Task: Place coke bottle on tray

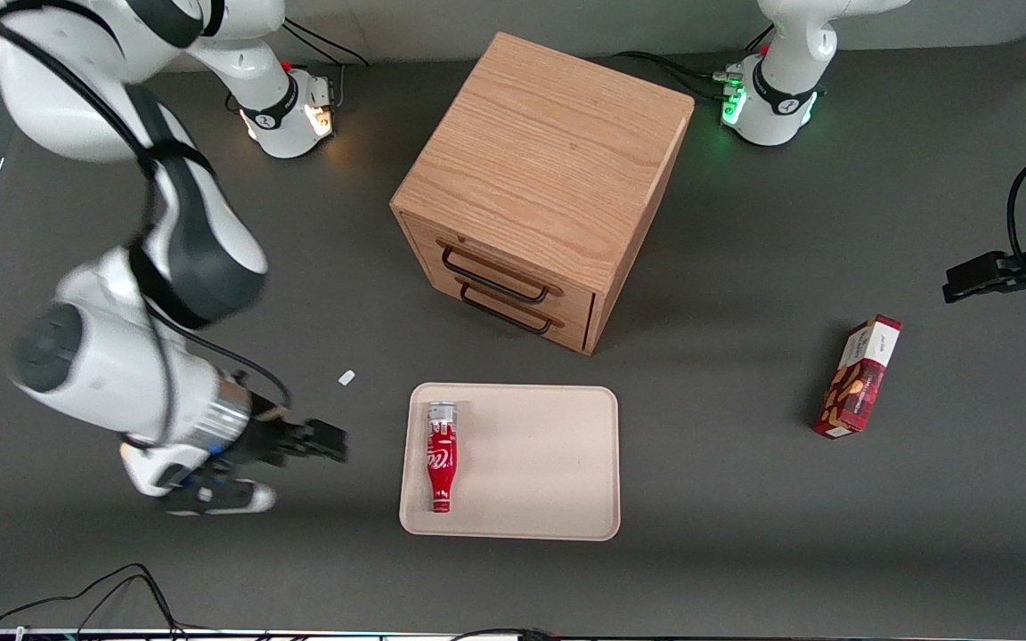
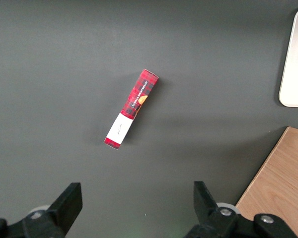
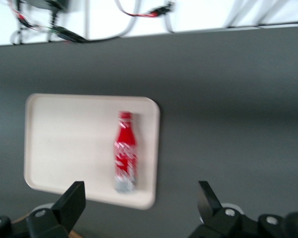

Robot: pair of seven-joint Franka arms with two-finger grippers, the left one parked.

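The coke bottle (image 1: 441, 463) (image 3: 126, 156) lies flat in the tray (image 1: 531, 463) (image 3: 64, 144), along the short side toward the working arm's end, its red cap pointing at the front camera and its silvery base toward the cabinet. My gripper (image 1: 328, 442) (image 3: 139, 198) hovers over the bare table beside that same tray edge, apart from the bottle. It is open, with nothing between its fingers (image 3: 72, 201).
A wooden drawer cabinet (image 1: 541, 182) stands farther from the front camera than the tray. A red snack box (image 1: 859, 376) (image 2: 132, 108) lies toward the parked arm's end. A small white scrap (image 1: 346, 377) lies on the table near my gripper.
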